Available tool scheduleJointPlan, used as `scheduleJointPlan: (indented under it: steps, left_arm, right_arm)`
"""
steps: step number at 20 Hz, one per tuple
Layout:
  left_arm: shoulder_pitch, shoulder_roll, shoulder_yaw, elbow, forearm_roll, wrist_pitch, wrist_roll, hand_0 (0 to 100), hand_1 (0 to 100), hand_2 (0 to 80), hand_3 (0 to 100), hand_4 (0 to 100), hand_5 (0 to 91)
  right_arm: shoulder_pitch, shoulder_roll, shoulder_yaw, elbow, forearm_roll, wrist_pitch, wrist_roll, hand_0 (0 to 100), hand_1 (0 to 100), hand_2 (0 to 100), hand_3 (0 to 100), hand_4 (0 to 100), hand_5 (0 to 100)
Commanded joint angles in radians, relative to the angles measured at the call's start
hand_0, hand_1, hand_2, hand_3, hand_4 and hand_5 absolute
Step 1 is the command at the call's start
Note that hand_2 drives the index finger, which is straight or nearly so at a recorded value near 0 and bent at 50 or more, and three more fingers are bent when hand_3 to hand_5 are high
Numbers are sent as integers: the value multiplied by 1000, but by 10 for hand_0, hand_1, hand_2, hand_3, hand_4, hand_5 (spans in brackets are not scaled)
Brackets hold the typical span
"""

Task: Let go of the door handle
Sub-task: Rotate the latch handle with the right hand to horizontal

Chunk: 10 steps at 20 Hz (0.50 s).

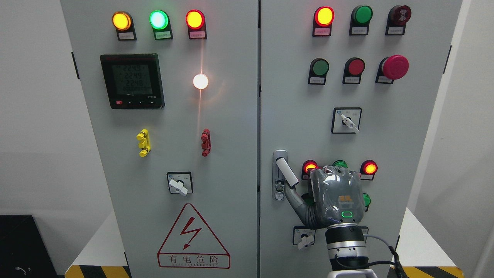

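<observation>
The white door handle (286, 172) sits on its silver lock plate (279, 185) at the left edge of the right cabinet door (386, 127). It is swung out and slants down to the right. My right hand (336, 195) is just right of it, back of the hand facing me. Its thumb (294, 199) stretches up-left and reaches the handle's lower end. The hand does not wrap the handle, which shows along its whole length. The hand covers some panel lamps. My left hand is out of view.
The right door carries lit red lamps (370, 168), a rotary switch (347, 120), a red mushroom button (395, 66) and a small switch (305, 239) by my wrist. The left door (162, 154) has a meter (132, 80), lamps and a warning triangle (193, 239).
</observation>
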Motion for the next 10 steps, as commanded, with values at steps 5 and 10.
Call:
scheduleJointPlan:
  steps: [5,10]
  left_arm:
    - [18,0,0,-1,0,0,-1,120,556,0,0,0,0]
    - [18,0,0,-1,0,0,-1,120,556,0,0,0,0]
  right_arm:
    - [-2,-1,-6,-1,-4,-1,-3,478,280,936,1000,945,952]
    - [-2,-1,-7,-7,-4,-1,-3,483,272,935,1000,946,953]
